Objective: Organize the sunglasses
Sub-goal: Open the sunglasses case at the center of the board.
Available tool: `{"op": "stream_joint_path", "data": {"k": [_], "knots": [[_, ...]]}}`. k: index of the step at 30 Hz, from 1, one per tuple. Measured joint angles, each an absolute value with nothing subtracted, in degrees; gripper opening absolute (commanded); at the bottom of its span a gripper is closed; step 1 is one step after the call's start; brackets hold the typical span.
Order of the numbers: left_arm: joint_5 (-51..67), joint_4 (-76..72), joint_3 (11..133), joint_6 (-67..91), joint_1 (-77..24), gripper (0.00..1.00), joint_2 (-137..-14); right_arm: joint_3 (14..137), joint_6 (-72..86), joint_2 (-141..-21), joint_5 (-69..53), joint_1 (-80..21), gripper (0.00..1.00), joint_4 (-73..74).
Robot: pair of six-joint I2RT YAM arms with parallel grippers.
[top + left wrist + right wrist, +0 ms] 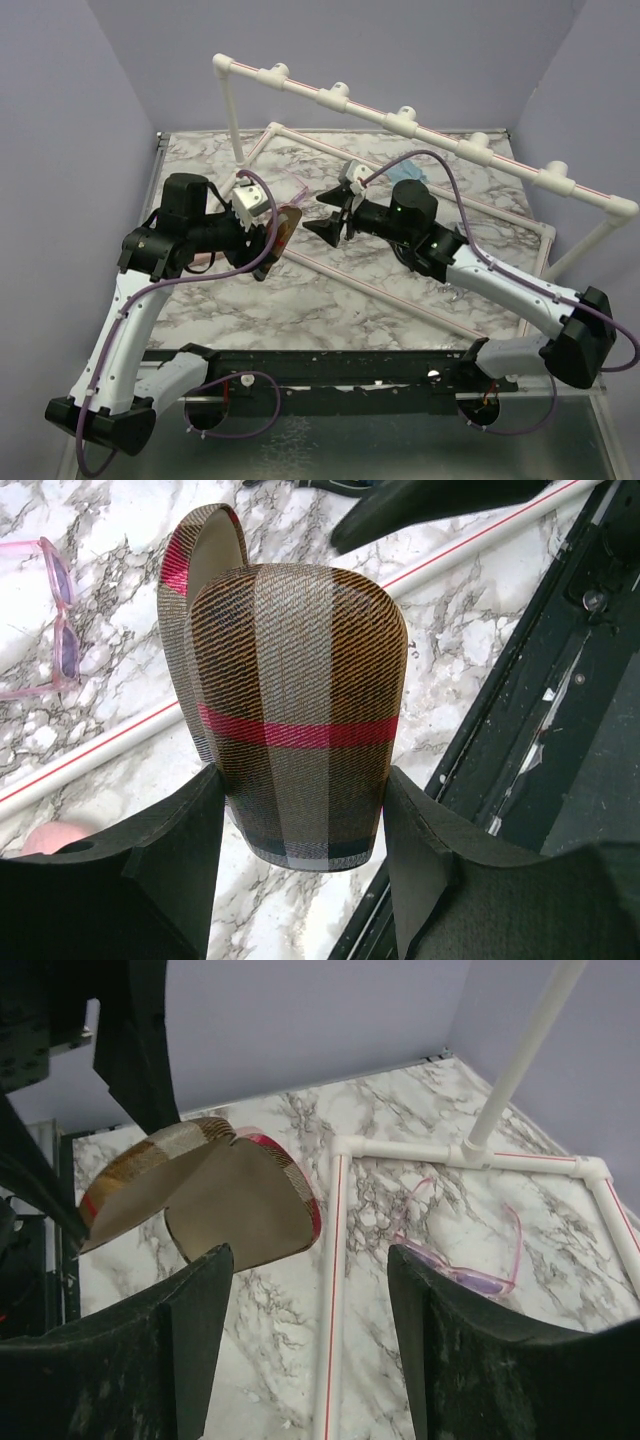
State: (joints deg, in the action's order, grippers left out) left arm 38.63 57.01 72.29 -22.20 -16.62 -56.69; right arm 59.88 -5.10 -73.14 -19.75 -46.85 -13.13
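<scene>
My left gripper [272,238] is shut on the brown plaid case [288,226] and holds it up off the table with its lid open. In the left wrist view both fingers press the sides of the case [300,710]. The pink-purple sunglasses [55,620] lie on the marble beyond it, and also show in the right wrist view [470,1265]. My right gripper [335,212] is open and empty, in the air facing the open case [230,1195], above a white pipe [332,1290]. A bit of blue [415,173] shows behind the right arm; I cannot tell if it is the blue pair.
A white PVC pipe rack [400,118] stands over the back and right of the marble table [330,300], with its base pipes lying on the surface. A rounded pink object [55,838] sits by my left finger. A black rail [340,365] runs along the near edge.
</scene>
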Motion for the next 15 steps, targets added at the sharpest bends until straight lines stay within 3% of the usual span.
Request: {"op": "stream_joint_path", "data": {"k": [15], "knots": [[39.07, 59.44, 72.29, -24.08, -16.62, 0.00, -56.84, 65.54, -7.62, -84.40, -19.44, -48.64, 0.45, -18.48]]}}
